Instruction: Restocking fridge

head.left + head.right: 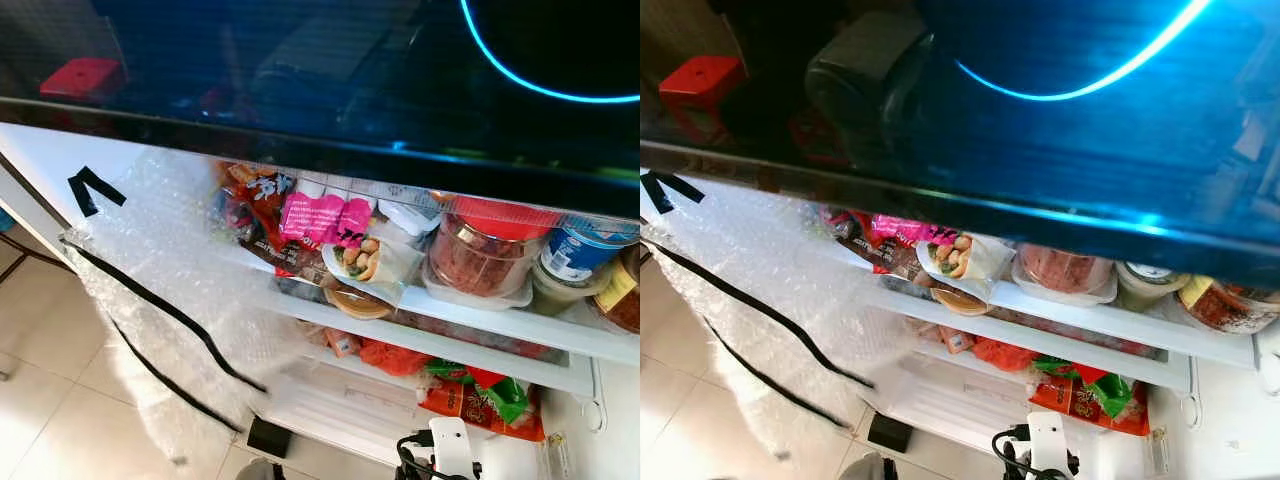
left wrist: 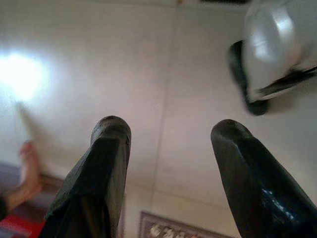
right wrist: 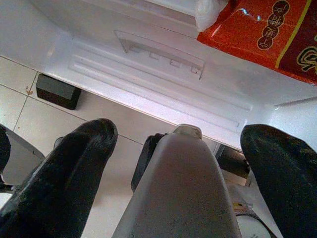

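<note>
Bubble wrap [image 1: 150,260] drapes the open fridge door [image 1: 60,160] — it could snag a finger if you reach in low. The shelf [image 1: 470,325] is crowded; jars [image 1: 480,255] may topple. Both arms hang down: left gripper [image 2: 168,163] spread over floor, right gripper [image 3: 178,163] spread, empty, below the orange packet [image 3: 267,29].

A home kitchen, judging by the open fridge [image 1: 560,345]: its white shelves are crowded with household food. A red-lidded jar [image 1: 482,252] and a food packet with round bites pictured on it sit on the upper shelf, an orange snack packet [image 1: 480,402] on the shelf below. Pale floor tiles [image 1: 50,400] spread beneath the fridge.
</note>
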